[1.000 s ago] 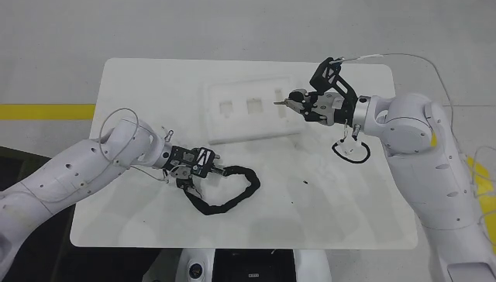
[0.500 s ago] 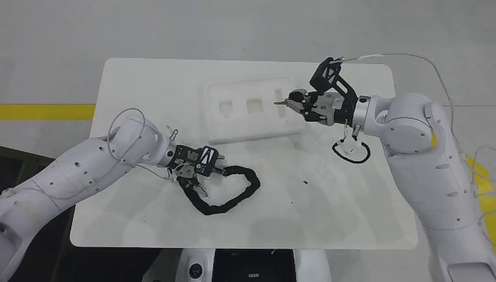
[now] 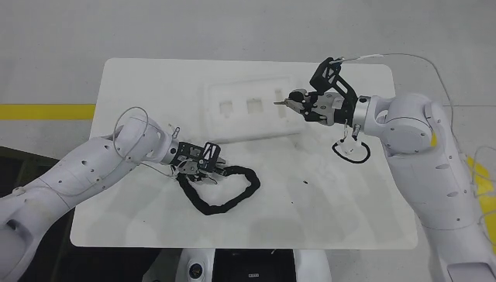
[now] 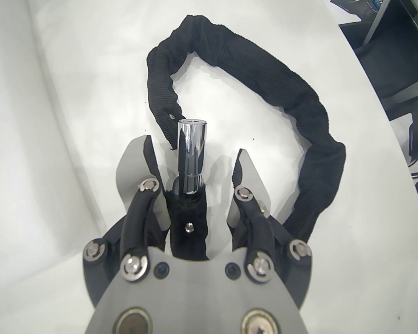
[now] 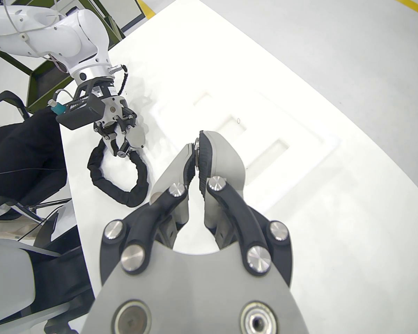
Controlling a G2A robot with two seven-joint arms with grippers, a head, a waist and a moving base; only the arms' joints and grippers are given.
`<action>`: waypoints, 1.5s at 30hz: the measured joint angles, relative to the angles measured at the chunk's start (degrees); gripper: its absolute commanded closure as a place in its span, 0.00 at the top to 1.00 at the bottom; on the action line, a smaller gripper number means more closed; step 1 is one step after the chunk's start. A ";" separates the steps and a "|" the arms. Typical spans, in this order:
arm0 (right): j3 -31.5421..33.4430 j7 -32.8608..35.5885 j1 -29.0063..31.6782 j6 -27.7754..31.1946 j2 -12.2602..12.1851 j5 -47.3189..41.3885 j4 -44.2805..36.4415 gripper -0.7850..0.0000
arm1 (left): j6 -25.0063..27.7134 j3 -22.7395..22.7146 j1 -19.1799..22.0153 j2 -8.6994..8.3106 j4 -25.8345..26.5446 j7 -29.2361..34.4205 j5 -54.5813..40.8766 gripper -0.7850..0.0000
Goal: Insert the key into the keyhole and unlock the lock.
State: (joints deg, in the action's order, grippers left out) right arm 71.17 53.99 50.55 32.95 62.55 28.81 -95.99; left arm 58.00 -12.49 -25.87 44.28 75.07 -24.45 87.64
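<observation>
The lock is a chrome cylinder [image 4: 191, 152] on a black fabric-sleeved chain [image 4: 292, 95] that lies in a loop on the white table [image 3: 349, 212]. My left gripper [image 4: 195, 147] is open, one finger on each side of the cylinder with a gap on both. From above, the left gripper [image 3: 203, 162] sits at the far-left end of the chain [image 3: 232, 197]. My right gripper [image 3: 294, 102] hovers over the right end of the foam tray, shut on the key [image 3: 278, 104], whose tip points left. Only a sliver of key [image 5: 196, 141] shows between the right gripper [image 5: 197, 151] fingers.
A white foam tray [image 3: 252, 127] with several square recesses lies at the table's back middle, just beyond the chain. In the right wrist view the left gripper [image 5: 120, 137] and chain [image 5: 125, 191] are near the table's front edge.
My left gripper has slid to the right along the table, closing in around the lock cylinder end of the chain. The right arm and key have stayed still.
</observation>
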 measured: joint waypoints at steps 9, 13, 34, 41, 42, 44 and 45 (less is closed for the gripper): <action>0.00 0.00 0.00 0.00 0.00 0.00 0.00 0.00 | 0.00 -1.67 -0.93 0.59 -1.17 -0.61 0.41 0.00; 0.00 0.00 0.00 0.00 0.00 0.00 0.00 0.00 | -0.04 -2.71 -1.48 0.53 -1.43 -1.90 0.37 0.00; -7.26 -0.43 1.48 -4.66 0.88 -7.92 -1.95 0.00 | -14.84 -14.64 -11.09 -4.59 3.11 -12.39 -4.91 0.00; -11.64 0.81 1.09 -7.79 1.48 -10.97 -2.51 0.00 | -20.80 -18.43 -15.44 -5.65 7.14 -7.54 -8.11 0.00; -12.14 0.84 1.02 -7.98 1.56 -11.18 -2.51 0.00 | -21.31 -18.84 -15.96 -5.74 7.62 -6.90 -8.53 0.00; -13.37 0.86 0.77 -8.43 1.76 -11.30 -2.60 0.00 | -22.13 -19.65 -17.08 -5.90 8.75 -5.59 -9.19 0.00; -13.92 0.87 0.65 -8.62 1.85 -11.26 -2.67 0.00 | -22.50 -19.96 -17.52 -5.94 9.17 -5.08 -9.37 0.00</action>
State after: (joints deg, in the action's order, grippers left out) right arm 57.25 54.86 51.20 24.33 64.39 17.55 -98.66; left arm 35.50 -32.45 -43.39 38.34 84.24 -29.54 78.27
